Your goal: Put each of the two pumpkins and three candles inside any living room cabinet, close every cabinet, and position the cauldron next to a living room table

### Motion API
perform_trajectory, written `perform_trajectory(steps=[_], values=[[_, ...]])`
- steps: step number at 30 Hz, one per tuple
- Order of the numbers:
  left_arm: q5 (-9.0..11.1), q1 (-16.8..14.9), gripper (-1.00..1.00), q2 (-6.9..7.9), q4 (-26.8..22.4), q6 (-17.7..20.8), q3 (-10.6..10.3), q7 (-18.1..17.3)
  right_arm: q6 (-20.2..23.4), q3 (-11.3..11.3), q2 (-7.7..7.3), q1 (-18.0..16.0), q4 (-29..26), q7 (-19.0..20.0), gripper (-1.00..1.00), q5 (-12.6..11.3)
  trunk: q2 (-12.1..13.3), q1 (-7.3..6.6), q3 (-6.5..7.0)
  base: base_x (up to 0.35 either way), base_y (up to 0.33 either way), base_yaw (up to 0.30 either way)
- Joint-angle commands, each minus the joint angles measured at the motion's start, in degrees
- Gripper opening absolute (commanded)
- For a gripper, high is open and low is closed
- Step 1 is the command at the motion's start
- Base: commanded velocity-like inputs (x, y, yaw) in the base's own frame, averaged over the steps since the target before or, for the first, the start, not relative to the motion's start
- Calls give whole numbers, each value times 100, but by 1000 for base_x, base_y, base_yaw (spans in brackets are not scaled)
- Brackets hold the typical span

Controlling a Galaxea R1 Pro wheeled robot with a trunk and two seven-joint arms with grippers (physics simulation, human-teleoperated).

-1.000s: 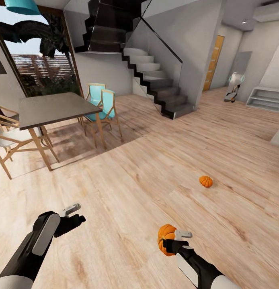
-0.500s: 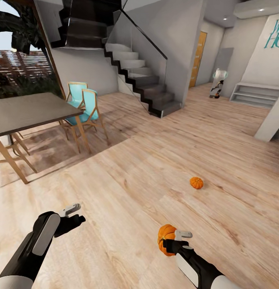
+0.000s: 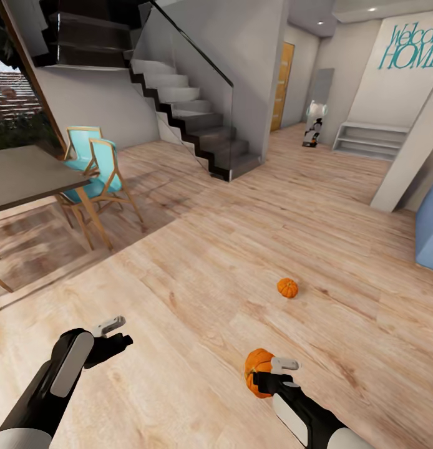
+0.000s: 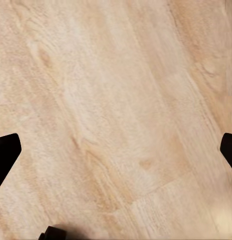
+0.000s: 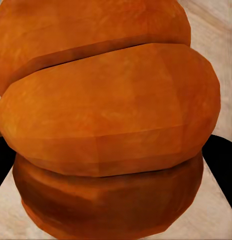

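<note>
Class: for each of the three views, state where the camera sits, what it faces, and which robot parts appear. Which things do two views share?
Head: high, facing down; left hand, right hand, floor pumpkin.
Left wrist: faces floor; dark fingertips.
Right wrist: faces held pumpkin.
Shared: held pumpkin, head and right wrist; floor, all.

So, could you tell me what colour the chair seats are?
Turquoise seats on light wood frames, clearest in head view.

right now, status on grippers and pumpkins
Right gripper shut on held pumpkin. Left gripper open, empty, above the floor. Second pumpkin on the floor ahead. Nothing between.
</note>
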Motion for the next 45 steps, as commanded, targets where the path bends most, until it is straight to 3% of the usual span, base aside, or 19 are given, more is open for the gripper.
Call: perform_trajectory(steps=[1, 32, 45], values=[[61, -2, 100, 1, -9, 16, 3, 55, 23, 47, -7, -7, -17, -48, -100, -17, -2, 2, -12, 290, -208, -197], [51, -2, 100, 3, -13, 16, -6, 55, 23, 42, -7, -7, -12, -48, -100, -17, -2, 2, -234, 283, -185, -197], [52, -2, 100, 4, -15, 16, -6, 46, 22, 38, -7, -7, -8, -48, -100, -17, -2, 2, -317, 283, -50, -213]])
